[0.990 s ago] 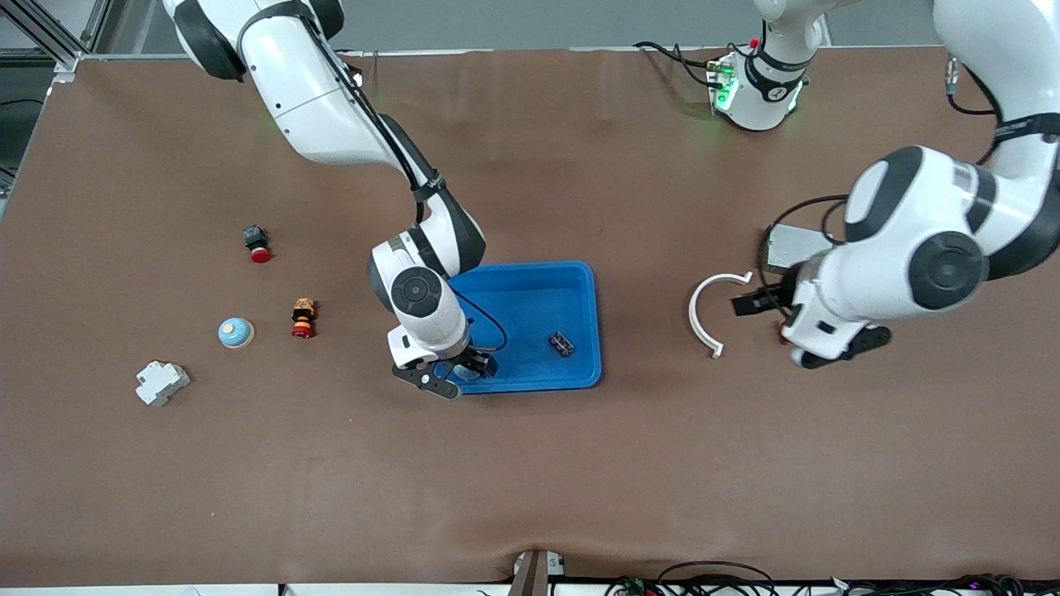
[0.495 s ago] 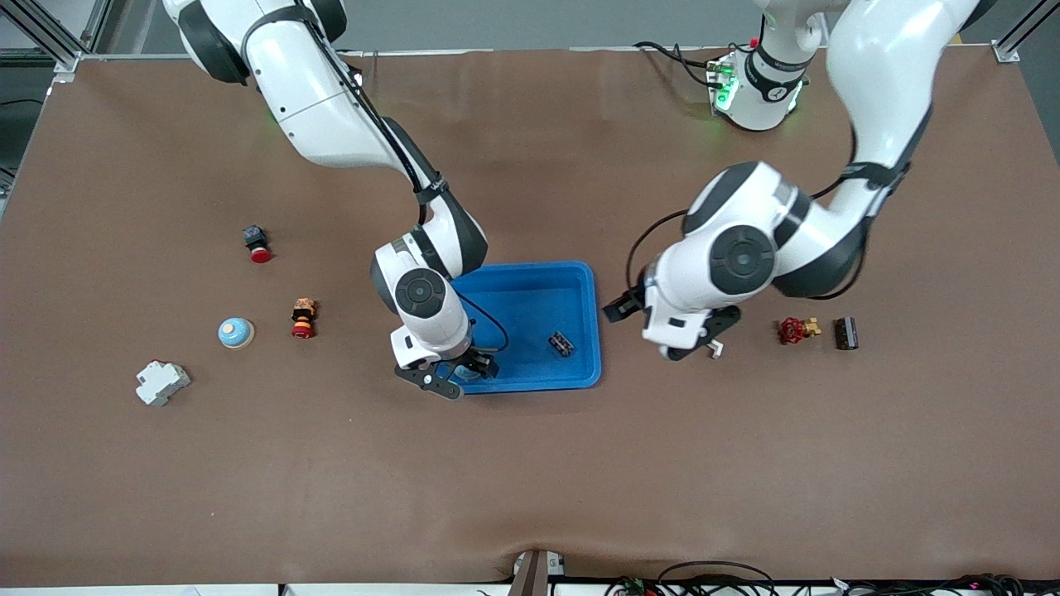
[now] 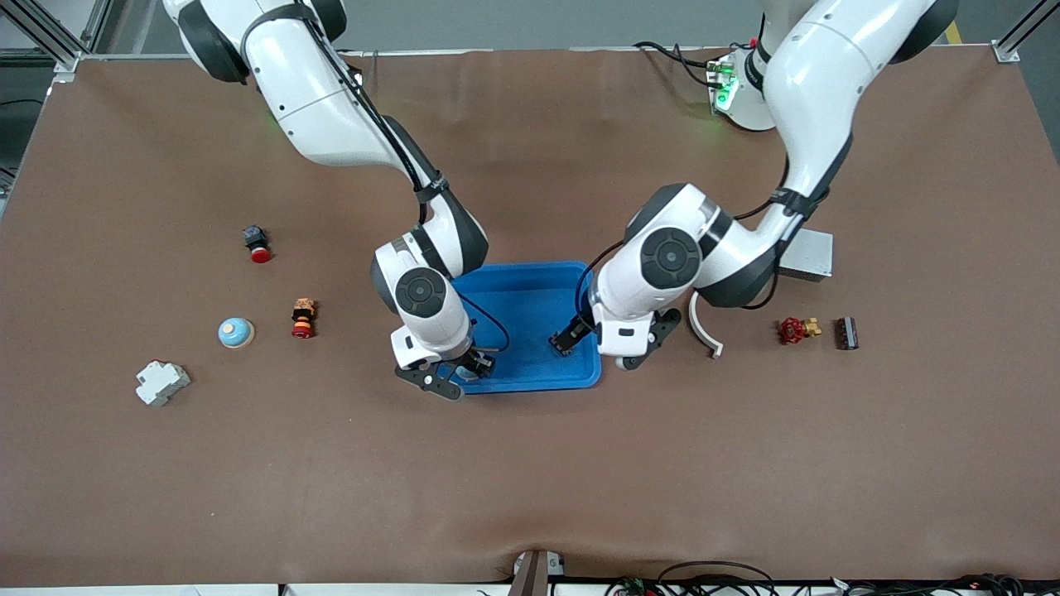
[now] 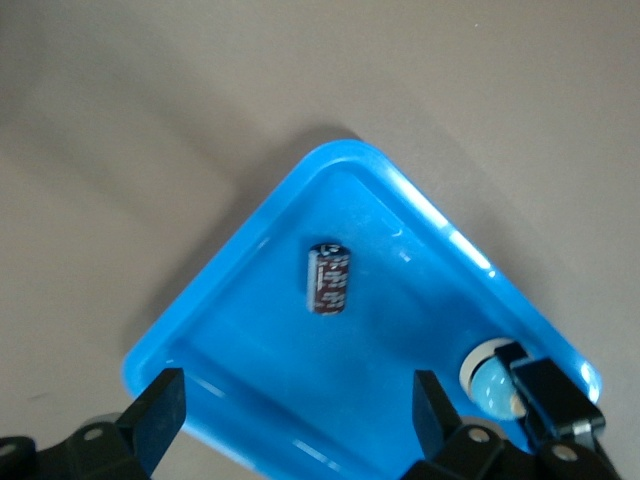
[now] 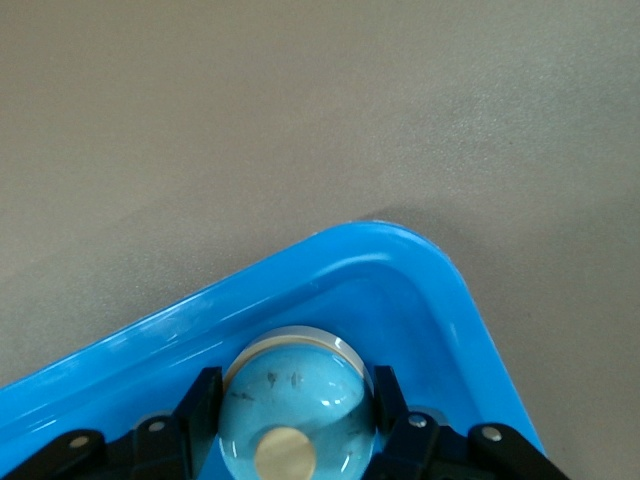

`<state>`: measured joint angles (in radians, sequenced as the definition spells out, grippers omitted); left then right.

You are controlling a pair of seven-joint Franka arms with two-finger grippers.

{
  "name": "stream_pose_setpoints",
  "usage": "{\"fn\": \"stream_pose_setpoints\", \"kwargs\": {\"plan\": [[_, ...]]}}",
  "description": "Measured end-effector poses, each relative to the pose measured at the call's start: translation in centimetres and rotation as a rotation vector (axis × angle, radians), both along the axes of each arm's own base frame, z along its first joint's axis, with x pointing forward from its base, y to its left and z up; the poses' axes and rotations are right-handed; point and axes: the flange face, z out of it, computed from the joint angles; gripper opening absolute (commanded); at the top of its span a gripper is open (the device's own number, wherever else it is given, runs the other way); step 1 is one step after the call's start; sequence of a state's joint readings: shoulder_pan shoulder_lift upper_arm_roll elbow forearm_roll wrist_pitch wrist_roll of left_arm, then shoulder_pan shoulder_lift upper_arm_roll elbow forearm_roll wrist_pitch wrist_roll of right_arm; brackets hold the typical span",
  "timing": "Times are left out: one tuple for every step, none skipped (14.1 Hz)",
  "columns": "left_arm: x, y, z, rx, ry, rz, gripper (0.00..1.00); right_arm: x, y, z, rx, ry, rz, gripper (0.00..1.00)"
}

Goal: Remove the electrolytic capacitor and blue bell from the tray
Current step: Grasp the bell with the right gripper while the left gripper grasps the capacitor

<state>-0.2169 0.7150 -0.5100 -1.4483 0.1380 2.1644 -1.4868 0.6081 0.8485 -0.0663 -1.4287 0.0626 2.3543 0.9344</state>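
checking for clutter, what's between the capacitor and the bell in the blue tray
Nothing: only bare floor of the blue tray lies between the capacitor and the bell, as the left wrist view shows.

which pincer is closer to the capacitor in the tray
Left. The left pincer hangs open right over the capacitor in the blue tray; the right pincer is at the tray's corner, around the bell.

- The left gripper (image 3: pixel 570 341) has swung from the left arm's end of the table to over the blue tray (image 3: pixel 580 277), above the capacitor (image 4: pixel 328 278), fingers (image 4: pixel 158 417) spread.
- The right gripper (image 3: pixel 468 367) is closing onto the bell (image 5: pixel 298 400) in the tray's near corner.
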Motion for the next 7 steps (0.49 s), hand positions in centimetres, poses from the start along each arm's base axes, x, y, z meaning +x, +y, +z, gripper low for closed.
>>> {"fn": "stream_pose_setpoints", "kwargs": {"plan": [[-0.2, -0.7, -1.0, 0.005, -0.012, 0.021, 1.0, -0.1, 0.1, 0.3, -0.01, 0.019, 0.0, 0.0], [-0.4, -1.4, -2.0, 0.007, -0.023, 0.04, 1.0, -0.1, 0.4, 1.0, -0.017, 0.035, 0.001, 0.0], [-0.6, -1.9, -3.0, 0.01, -0.029, 0.05, 1.0, 0.1, 0.7, 2.1, -0.022, 0.049, 0.003, 0.0], [-0.8, -2.3, -4.0, 0.017, -0.035, 0.054, 1.0, 0.2, 1.0, 3.2, -0.026, 0.059, 0.005, 0.0], [-0.8, -2.5, -4.7, 0.022, -0.042, 0.062, 1.0, 0.4, 1.0, 4.5, -0.03, 0.066, 0.004, 0.0], [-0.7, -2.6, -5.2, 0.02, -0.052, 0.074, 1.0, 0.8, 0.6, 5.6, -0.038, 0.07, 0.001, 0.0], [-0.5, -2.5, -5.6, 0.013, -0.061, 0.095, 1.0, 1.3, -0.3, 6.8, -0.043, 0.068, 0.011, 0.0]]}}
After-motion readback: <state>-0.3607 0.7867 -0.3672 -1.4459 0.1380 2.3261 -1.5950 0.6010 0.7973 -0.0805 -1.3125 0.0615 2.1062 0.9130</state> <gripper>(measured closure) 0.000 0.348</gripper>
